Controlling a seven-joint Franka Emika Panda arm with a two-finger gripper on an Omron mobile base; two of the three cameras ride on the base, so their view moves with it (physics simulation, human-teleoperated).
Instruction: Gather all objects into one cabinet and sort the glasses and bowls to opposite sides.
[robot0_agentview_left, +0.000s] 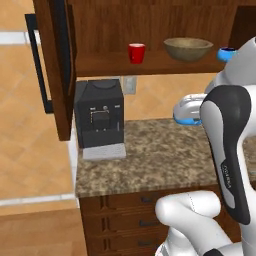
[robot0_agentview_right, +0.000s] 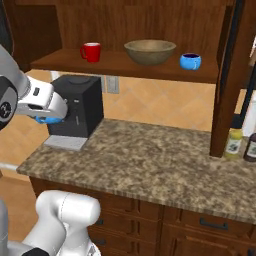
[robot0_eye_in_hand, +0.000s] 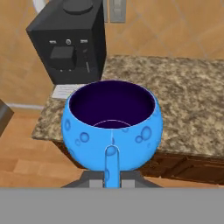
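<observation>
One open cabinet (robot0_agentview_right: 125, 65) is seen above the granite desk (robot0_agentview_right: 150, 155), its shelf carrying a wooden bowl (robot0_agentview_right: 150, 51) between a red cup (robot0_agentview_right: 91, 52) and a blue mug (robot0_agentview_right: 190, 61). A coffee machine (robot0_agentview_right: 77, 106) stands beneath. A second blue mug (robot0_eye_in_hand: 112, 124) is pinched by the fingers (robot0_eye_in_hand: 112, 177) above the desk.

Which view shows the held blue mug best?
Hand view: the held blue mug sits upright and close, its dark inside and handle plain, the gripper shut on its handle. The left base view shows a blue sliver under the hand; the right base view likewise.
</observation>
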